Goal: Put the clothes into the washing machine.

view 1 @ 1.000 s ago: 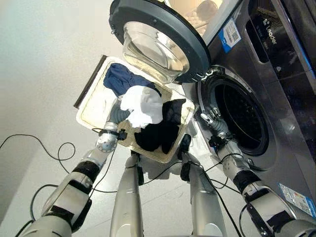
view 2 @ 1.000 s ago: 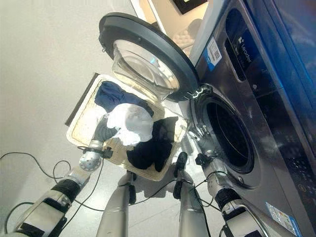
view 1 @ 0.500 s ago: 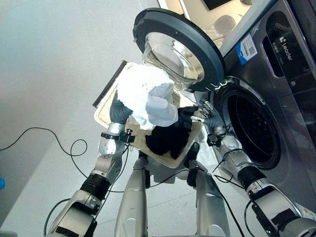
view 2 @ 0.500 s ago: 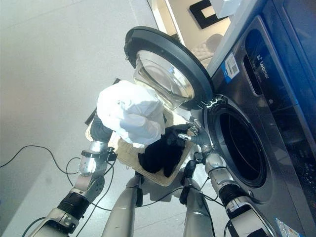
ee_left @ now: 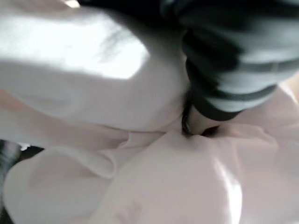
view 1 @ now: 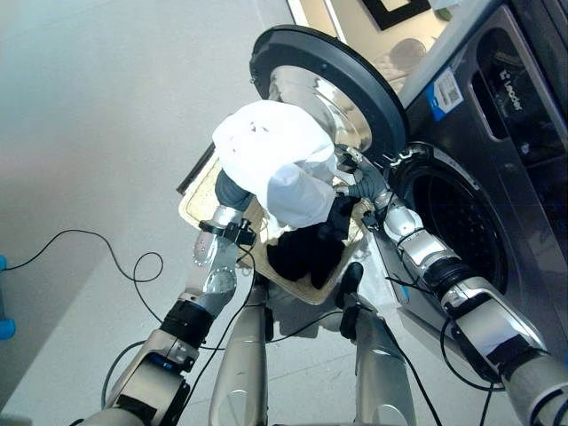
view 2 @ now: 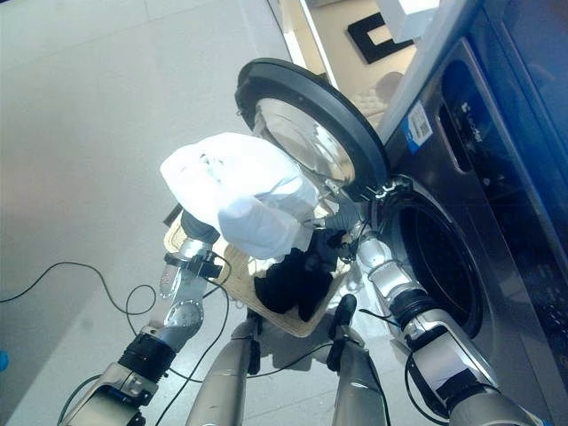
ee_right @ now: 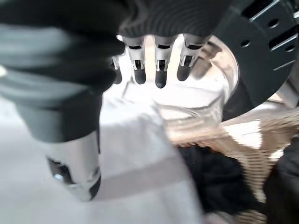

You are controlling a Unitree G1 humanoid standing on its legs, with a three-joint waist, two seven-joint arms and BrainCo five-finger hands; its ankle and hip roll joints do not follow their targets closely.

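White garment lifted toward the open washer

I held a bundled white garment (view 1: pixel 275 164) raised above the laundry basket (view 1: pixel 206 188), in front of the washing machine's (view 1: pixel 497 177) open door (view 1: pixel 319 75). My left hand (ee_left: pixel 198 123) was buried in the cloth, gripping it. My right hand (view 1: pixel 351 177), fingers relaxed and holding nothing, hovered just beside the bundle, near the drum opening (view 1: pixel 457 235). I judged the bundle should swing clear of the door, gathered so no trailing cloth would snag the rim. Dark clothes (view 1: pixel 311 244) lay in the basket.
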